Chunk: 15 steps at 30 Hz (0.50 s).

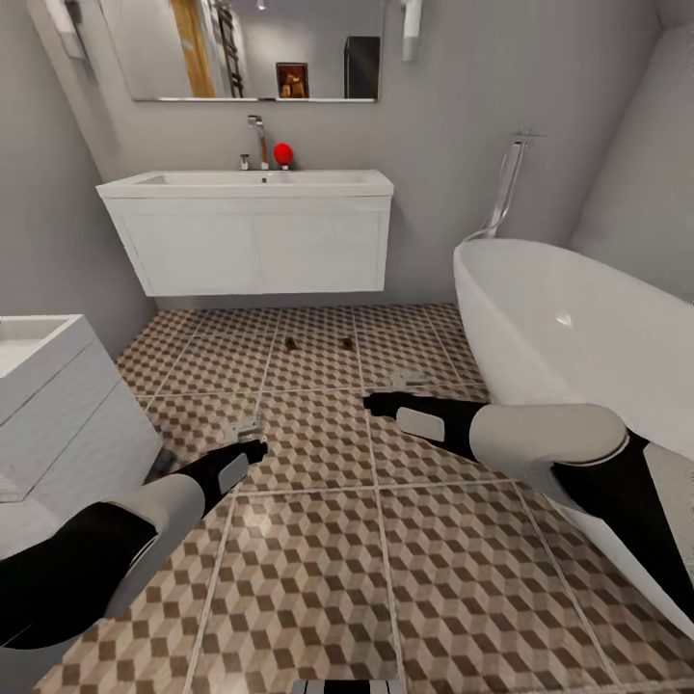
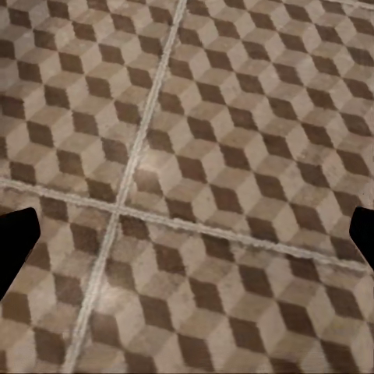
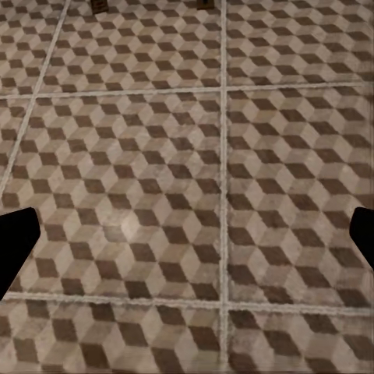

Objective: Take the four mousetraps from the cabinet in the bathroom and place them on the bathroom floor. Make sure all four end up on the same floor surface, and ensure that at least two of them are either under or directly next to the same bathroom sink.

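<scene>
Two small dark mousetraps, one (image 1: 290,342) beside the other (image 1: 347,342), lie flat on the cube-patterned bathroom floor (image 1: 318,540) just in front of the wall-hung sink (image 1: 249,229). At this range their long axes and headings cannot be read. Judged as light, stiff wooden boards with sprung wire, each is best gripped across its edges, clear of the spring. The left gripper (image 1: 249,436) and right gripper (image 1: 400,386) hover empty over the tiles, fingers spread apart.
</scene>
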Available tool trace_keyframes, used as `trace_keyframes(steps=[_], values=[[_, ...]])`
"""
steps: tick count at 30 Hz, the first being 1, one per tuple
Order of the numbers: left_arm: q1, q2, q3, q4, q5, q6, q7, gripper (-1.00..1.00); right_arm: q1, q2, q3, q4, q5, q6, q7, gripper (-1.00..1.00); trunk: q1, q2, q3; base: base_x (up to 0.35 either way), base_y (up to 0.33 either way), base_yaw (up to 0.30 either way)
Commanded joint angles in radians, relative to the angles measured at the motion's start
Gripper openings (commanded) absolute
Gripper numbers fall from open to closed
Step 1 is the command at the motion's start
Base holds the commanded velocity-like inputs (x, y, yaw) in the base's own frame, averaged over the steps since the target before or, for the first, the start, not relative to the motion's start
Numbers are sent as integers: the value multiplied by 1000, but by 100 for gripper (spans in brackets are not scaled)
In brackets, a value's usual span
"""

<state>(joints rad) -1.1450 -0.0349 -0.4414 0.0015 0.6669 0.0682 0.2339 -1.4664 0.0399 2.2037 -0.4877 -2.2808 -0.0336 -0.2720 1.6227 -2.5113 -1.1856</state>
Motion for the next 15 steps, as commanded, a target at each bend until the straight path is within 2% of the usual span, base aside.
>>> trace_keyframes(steps=[1, 8, 11, 15], values=[[14, 2, -9, 0, 5, -3, 2, 100, 7, 0, 7, 4, -5, -3, -3, 100, -1, 0, 3, 0, 0, 0], [135, 14, -9, 0, 5, -42, -10, 100, 55, -1, 20, 26, -4, -2, -3, 100, -4, 1, 30, 0, 0, 0], [197, 17, -8, 0, 6, -94, -29, 100, 100, -2, 44, 32, -3, -5, -2, 100, -5, 2, 42, 0, 0, 0], [234, 20, -8, 0, 10, -130, -44, 100, 138, -2, 62, 39, -2, -8, -1, 100, -7, 3, 57, 0, 0, 0]])
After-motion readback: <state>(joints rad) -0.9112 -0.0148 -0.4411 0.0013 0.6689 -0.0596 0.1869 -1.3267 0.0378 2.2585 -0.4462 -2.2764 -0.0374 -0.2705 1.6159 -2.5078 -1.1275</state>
